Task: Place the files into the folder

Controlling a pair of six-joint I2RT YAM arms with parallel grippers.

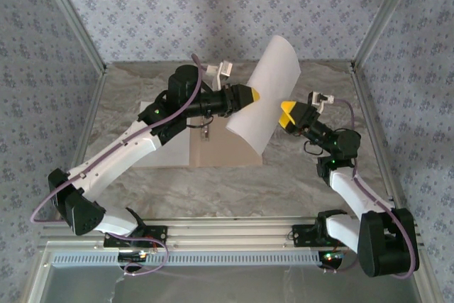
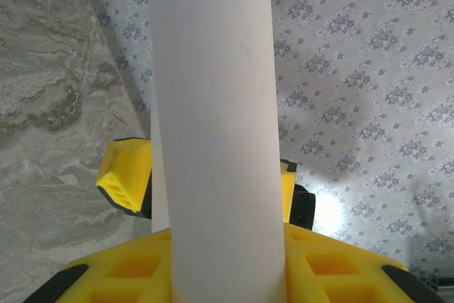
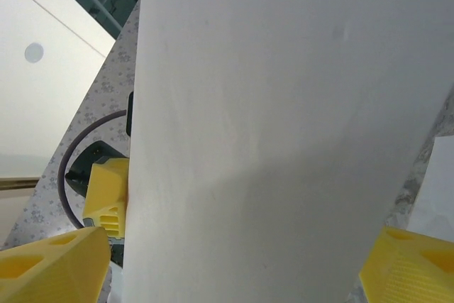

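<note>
The white sheet was raised and bowed at frame centre, above the tan folder lying flat on the table. The left tool pinched the sheet's left edge in a narrow grip. The right tool was spread wide at the opposite edge, gripping nothing. Risk: held at one edge only, the limp sheet could slip, buckle or crease, and land off the folder when lowered.

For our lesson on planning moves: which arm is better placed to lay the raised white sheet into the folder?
Left, probably: the left claw grips the white sheet above the folder, while the right claw stands open at the sheet's edge, gripping nothing.
</note>
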